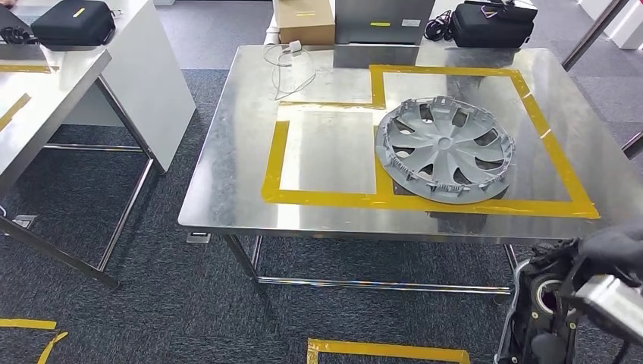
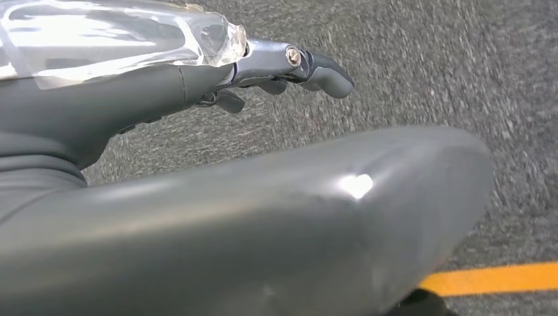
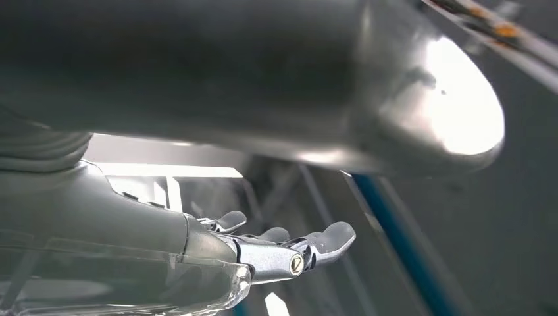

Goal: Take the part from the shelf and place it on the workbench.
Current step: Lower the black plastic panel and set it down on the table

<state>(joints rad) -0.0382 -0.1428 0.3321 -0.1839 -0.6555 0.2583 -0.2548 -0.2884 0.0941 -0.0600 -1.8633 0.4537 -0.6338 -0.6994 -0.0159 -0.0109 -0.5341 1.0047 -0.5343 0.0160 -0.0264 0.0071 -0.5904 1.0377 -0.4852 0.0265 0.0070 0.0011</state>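
Observation:
The part, a grey wheel cover [image 1: 446,149], lies flat on the steel workbench [image 1: 235,182], across the yellow tape border of the right-hand marked square. My right forearm [image 1: 606,292] is raised at the bench's near right corner, apart from the cover. In the right wrist view my right hand [image 3: 276,253] has its fingers stretched out and holds nothing. My left hand [image 2: 276,72] hangs over the grey carpet with fingers extended, nothing in it.
A cardboard box [image 1: 304,20], a black case [image 1: 493,24] and a white cable [image 1: 292,64] sit at the bench's far edge. A second steel table [image 1: 38,98] with another black case [image 1: 73,21] stands at the left. Yellow tape [image 1: 387,350] marks the floor.

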